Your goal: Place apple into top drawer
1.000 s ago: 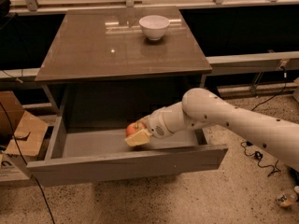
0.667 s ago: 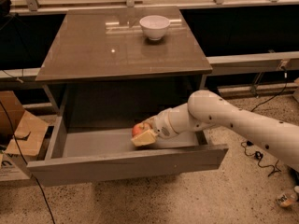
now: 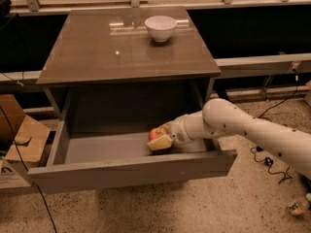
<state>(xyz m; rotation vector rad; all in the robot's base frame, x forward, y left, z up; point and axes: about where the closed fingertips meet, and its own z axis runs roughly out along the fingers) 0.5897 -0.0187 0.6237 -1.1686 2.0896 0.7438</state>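
The top drawer [image 3: 131, 171] is pulled open below the brown tabletop [image 3: 97, 47]. The red-orange apple [image 3: 155, 132] is inside the drawer, near the middle right, low over its floor. My gripper [image 3: 159, 139] reaches in from the right over the drawer's right side and is opening around the apple, with a tan finger [image 3: 161, 142] under and in front of it. The white arm [image 3: 228, 123] stretches away to the right edge of the camera view.
A white bowl [image 3: 160, 27] stands at the back of the tabletop. A cardboard box [image 3: 22, 140] sits on the floor left of the drawer. Cables [image 3: 269, 161] lie on the floor at the right. A rail with posts runs behind the table.
My gripper has moved a little to the right inside the drawer, carrying the apple with it. The drawer and bowl have not moved.
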